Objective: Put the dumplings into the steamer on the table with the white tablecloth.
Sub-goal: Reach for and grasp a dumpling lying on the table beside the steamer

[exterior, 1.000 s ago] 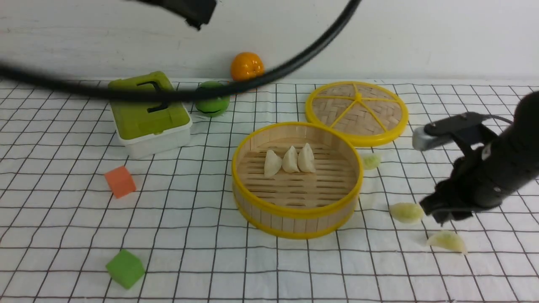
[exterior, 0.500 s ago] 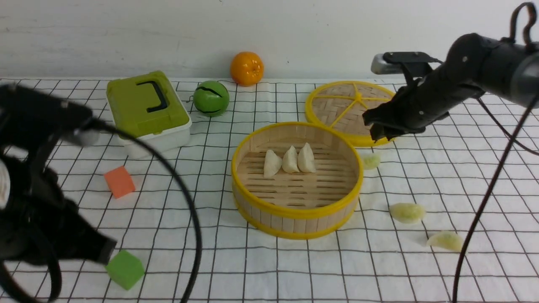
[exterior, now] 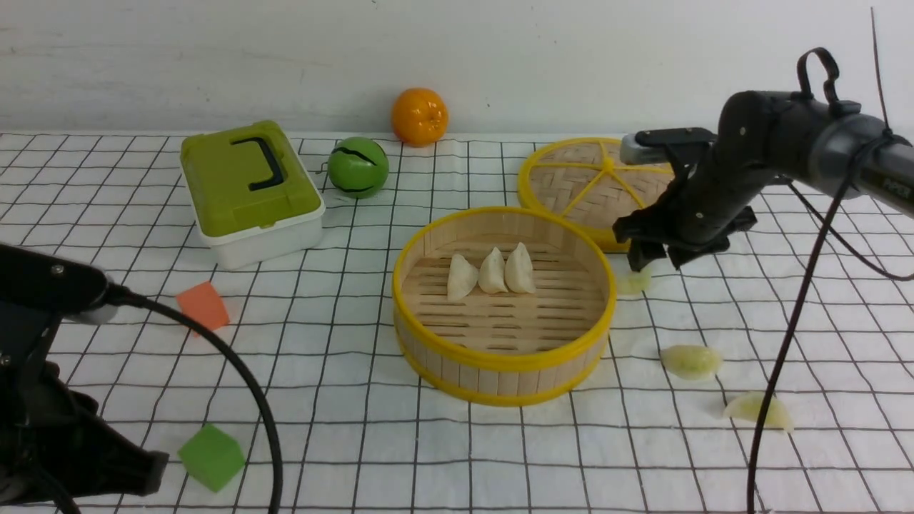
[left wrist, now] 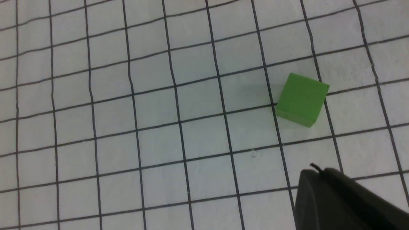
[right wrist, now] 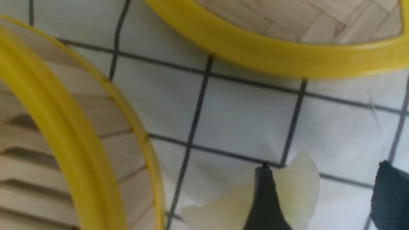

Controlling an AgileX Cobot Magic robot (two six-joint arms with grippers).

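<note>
Over pale-green crescent toy dumpling [exterior: 632, 280], right gripper [exterior: 653, 263] jaws spread; dumpling lies on white grid-cloth tabletop [exterior: 357, 428], 3 o'clock of round yellow-rimmed bamboo steamer [exterior: 500, 360]; left gripper [exterior: 146, 475] jaws pressed together.

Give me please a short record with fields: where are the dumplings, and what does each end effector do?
Inside steamer: three cream dumplings
On tablecloth: three greenish dumplings, right of steamer
Right end effector: open, low over nearest greenish dumpling
Left end effector: shut, empty, near green cube
</note>
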